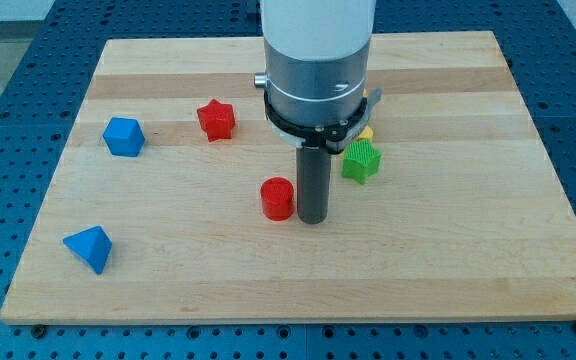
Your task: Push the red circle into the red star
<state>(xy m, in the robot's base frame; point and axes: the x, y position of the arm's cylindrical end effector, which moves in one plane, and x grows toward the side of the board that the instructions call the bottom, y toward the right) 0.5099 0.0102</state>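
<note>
The red circle [278,198] is a short red cylinder near the middle of the wooden board [448,260]. The red star [215,119] lies up and to the view's left of it, well apart. My tip [313,219] is the lower end of a dark rod, right beside the red circle on its right, touching or nearly touching it. The arm's grey and white body hides the board's upper middle.
A green block [361,160] lies right of the rod. A yellow block [366,132] shows partly behind the arm. A blue block [123,136] sits at the left, and a blue triangular block [89,247] at the lower left.
</note>
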